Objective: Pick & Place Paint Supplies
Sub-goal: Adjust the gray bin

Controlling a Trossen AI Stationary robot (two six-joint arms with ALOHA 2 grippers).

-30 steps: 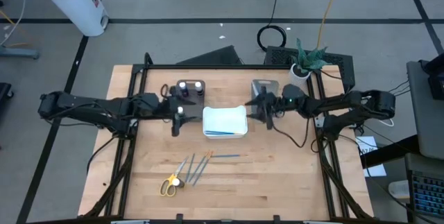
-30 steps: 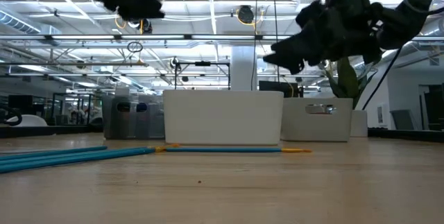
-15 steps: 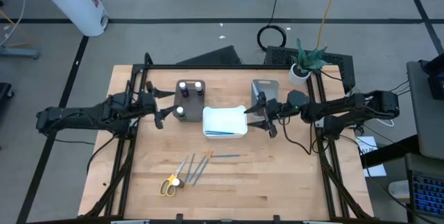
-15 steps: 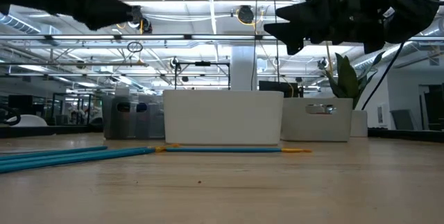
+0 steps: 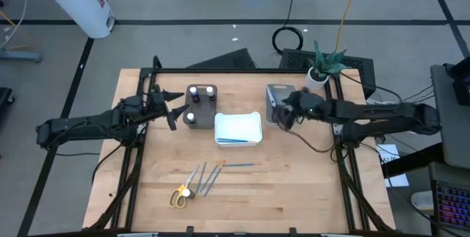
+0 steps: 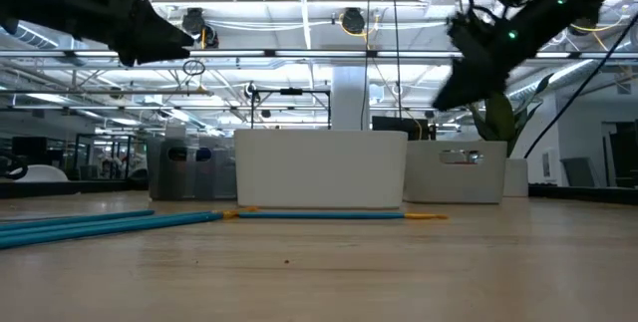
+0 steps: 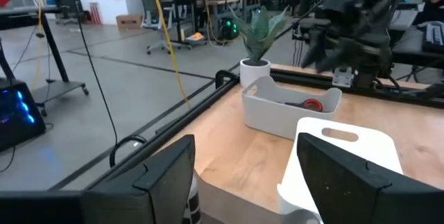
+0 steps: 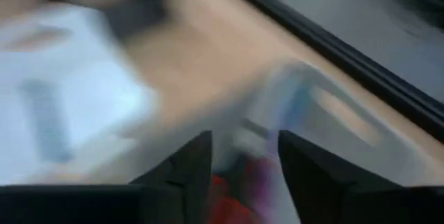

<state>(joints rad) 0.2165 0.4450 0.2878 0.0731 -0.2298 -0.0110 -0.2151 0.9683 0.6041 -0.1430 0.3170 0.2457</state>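
My left gripper [image 5: 173, 109] [image 7: 244, 182] hangs open above the table, just left of the grey tray [image 5: 200, 105] that holds three white-capped paint bottles [image 5: 209, 90]. My right gripper [image 5: 282, 117] [image 8: 244, 172] is open over the second grey tray [image 5: 278, 99], tipped down toward it. A red-handled pair of scissors [image 7: 310, 104] lies in that tray. Thin brushes [image 5: 208, 177] and yellow-handled scissors [image 5: 178, 195] lie flat on the near part of the table. One more brush [image 5: 239, 165] lies by the white tray [image 5: 239, 128].
A potted plant [image 5: 323, 64] stands at the far right corner, behind the second grey tray. The white tray sits between the two grey ones in the table's middle. Black frame rails [image 5: 139, 156] run along the left and right sides. Bare wood lies near and right of the brushes.
My left gripper has drawn back from above the bottle tray toward the table's left and far side. My right gripper moved over the white tray's right edge, then swung back right and tipped down over the second grey tray, moving fast. No object has moved.
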